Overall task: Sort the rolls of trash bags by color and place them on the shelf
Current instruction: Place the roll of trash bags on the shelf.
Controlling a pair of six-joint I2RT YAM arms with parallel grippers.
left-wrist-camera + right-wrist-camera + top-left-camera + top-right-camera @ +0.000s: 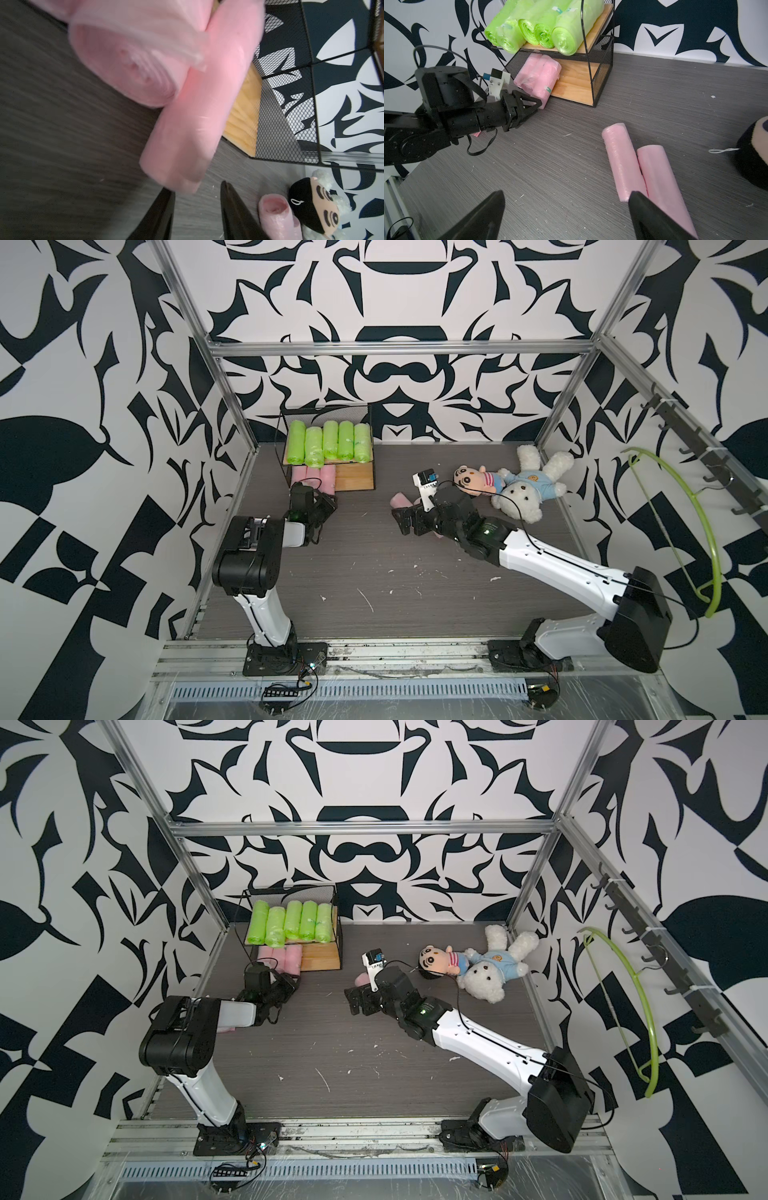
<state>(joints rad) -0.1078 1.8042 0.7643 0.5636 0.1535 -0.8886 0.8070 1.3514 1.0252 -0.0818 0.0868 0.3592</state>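
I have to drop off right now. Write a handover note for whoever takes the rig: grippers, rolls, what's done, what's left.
Left gripper: jaws narrowed, nothing between them, close to the front of the three pink rolls on the shelf's lower board.
Right gripper: wide open, empty, by the two loose pink rolls lying side by side on the table.
Done: five green rolls on the upper tier, three pink below.
Left: move the two loose pink rolls to the lower board, where bare wood shows beside the three.
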